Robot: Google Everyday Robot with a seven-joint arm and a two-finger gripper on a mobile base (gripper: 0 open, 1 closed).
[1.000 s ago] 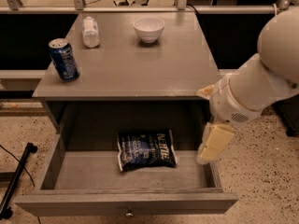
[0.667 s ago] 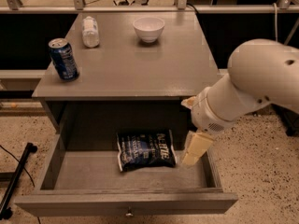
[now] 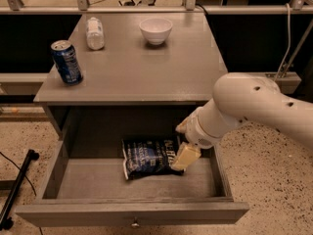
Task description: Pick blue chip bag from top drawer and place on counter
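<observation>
- Chip bag, dark blue with pale lettering, lies flat on the floor of the open drawer, a little right of the middle and nearer the back than the front.
- We see the gripper down inside the drawer at the bag's right end, its cream tip over the bag's right edge. Whether it touches the bag we cannot say.
- The gripper is still mostly open, and has hold of nothing yet. We cannot tell whether it is closing. The bag lies flat and shows no sign of being lifted.
- We judge the step in hand to be the reach for the bag. The pick is not yet made, and the placing on the counter is all to come.
- The next move, as we read it, calls for a firm pinch on the crinkly edge. After that comes a lift clear of the drawer's right wall and the counter's overhanging lip.
- The counter holds a blue soda can at its left edge, and a small white bottle and a white bowl at the back. The grey top in front of them looks to us the natural spot for the bag.
- The white arm runs off the right side of the view, so we see nothing of the base.
- The wrist hides the drawer's back right corner and part of the bag's right end. We cannot read the print on the bag.
</observation>
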